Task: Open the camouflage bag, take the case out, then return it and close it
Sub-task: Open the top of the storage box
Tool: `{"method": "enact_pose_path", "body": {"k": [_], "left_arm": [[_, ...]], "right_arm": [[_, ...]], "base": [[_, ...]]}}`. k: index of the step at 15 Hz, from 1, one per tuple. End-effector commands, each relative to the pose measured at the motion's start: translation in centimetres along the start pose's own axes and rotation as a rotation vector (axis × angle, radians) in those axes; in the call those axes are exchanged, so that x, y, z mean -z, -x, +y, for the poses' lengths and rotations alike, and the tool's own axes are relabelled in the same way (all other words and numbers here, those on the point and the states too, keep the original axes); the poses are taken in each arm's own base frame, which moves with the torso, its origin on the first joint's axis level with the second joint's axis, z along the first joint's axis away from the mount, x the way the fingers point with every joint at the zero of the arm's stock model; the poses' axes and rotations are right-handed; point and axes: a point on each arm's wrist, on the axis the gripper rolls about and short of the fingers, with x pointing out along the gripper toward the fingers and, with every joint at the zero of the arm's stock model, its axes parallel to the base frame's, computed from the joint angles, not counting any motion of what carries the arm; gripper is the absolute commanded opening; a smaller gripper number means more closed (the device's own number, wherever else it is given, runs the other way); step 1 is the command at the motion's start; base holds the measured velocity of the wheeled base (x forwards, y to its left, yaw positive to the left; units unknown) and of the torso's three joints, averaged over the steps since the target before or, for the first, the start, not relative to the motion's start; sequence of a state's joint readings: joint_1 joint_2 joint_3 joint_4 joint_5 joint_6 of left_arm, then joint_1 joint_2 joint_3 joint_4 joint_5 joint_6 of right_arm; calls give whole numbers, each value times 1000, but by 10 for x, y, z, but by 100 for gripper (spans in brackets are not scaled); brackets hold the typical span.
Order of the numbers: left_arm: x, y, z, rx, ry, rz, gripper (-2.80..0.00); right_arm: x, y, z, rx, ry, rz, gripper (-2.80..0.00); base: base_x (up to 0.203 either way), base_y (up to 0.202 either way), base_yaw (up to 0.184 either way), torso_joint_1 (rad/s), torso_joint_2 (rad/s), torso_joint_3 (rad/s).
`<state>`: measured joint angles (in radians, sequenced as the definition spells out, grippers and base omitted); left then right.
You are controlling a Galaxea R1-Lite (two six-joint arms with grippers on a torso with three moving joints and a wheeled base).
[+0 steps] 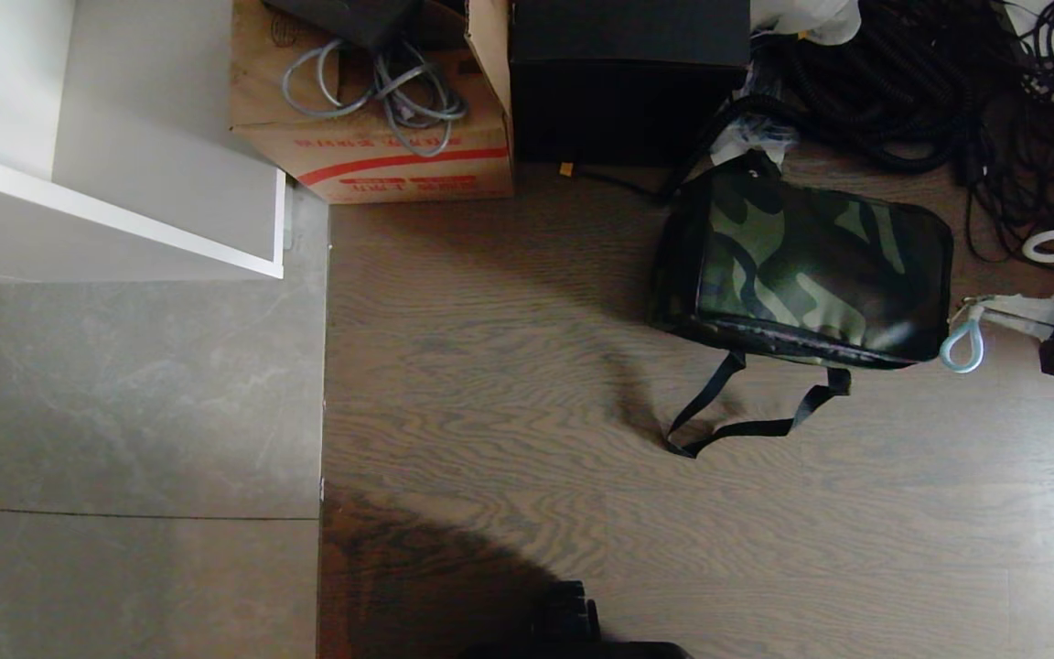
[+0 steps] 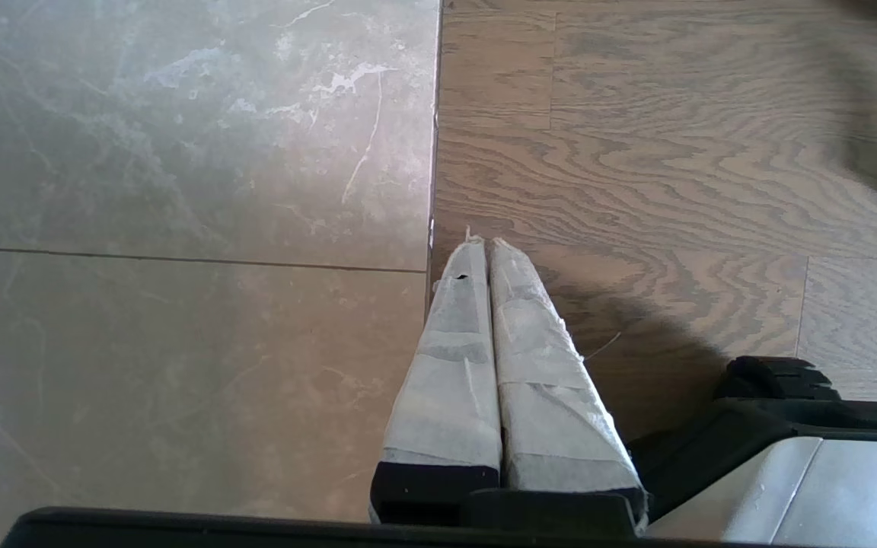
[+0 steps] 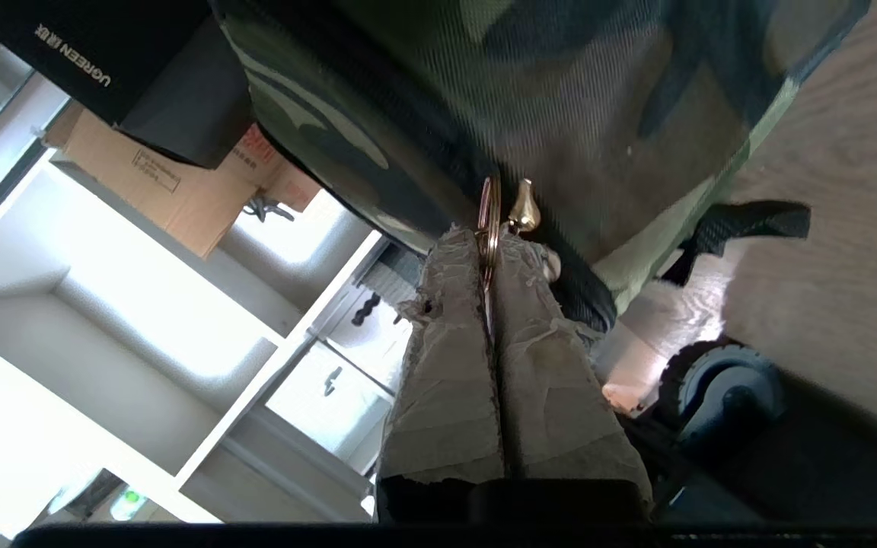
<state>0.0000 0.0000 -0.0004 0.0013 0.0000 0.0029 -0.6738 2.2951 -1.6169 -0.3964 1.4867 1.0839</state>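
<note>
So the camouflage bag (image 1: pixel 820 275) was lying on its side on the wood floor (image 1: pixel 509 384), over on the robot's right, zipped up as far as I could see, with its black straps (image 1: pixel 747 412) trailing out across the boards toward the robot. Right behind it sat a tall black box (image 1: pixel 628 82), and next to that a cardboard box (image 1: pixel 371 137) with grey cables (image 1: pixel 381 91) spilling over the top. A big tangle of black cords (image 1: pixel 930 82) was piled up past the bag's far corner. No sign of the case anywhere, so can't say where it was.

The right gripper (image 3: pixel 493 243) was visible from the head camera, and its own wrist camera showed it right up against the bag's black zipper edge (image 3: pixel 438 152). Its taped fingers (image 3: pixel 537 365) were pressed together, pinching a thin gold ring (image 3: pixel 489 228) on the zipper pull, with a little gold teardrop bit (image 3: pixel 524 209) just beside it.

The left gripper (image 2: pixel 484 242) was parked well above the floor by the robot's base (image 2: pixel 789 457), fingers (image 2: pixel 446 365) squeezed together on nothing, hanging over the seam where the grey tile (image 2: pixel 180 228) met the wood.
</note>
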Motion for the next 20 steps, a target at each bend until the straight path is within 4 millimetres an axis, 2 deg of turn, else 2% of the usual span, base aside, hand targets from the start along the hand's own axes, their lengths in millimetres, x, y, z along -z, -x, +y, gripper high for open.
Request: {"method": "enact_pose_path", "body": {"k": [1,7,10,14,20], "left_arm": [[0,0,0,0,0,1,-280],[0,0,0,0,0,1,-280],[0,0,0,0,0,-1,-280],[0,0,0,0,0,-1,-280],[0,0,0,0,0,0,-280]], "right_arm": [[-4,-2,-1,-5,5,10,-280],[-18,-9,17,-10,111,6,-280],[-21,-17,19,-17,131,21,-280],[-22,-17,29,-20,149,23,-280],[-15,9,51,-24,9,18,-280]], "base": [[0,0,0,0,0,0],[0,0,0,0,0,0],[0,0,0,0,0,0],[0,0,0,0,0,0],[0,0,0,0,0,0]]}}
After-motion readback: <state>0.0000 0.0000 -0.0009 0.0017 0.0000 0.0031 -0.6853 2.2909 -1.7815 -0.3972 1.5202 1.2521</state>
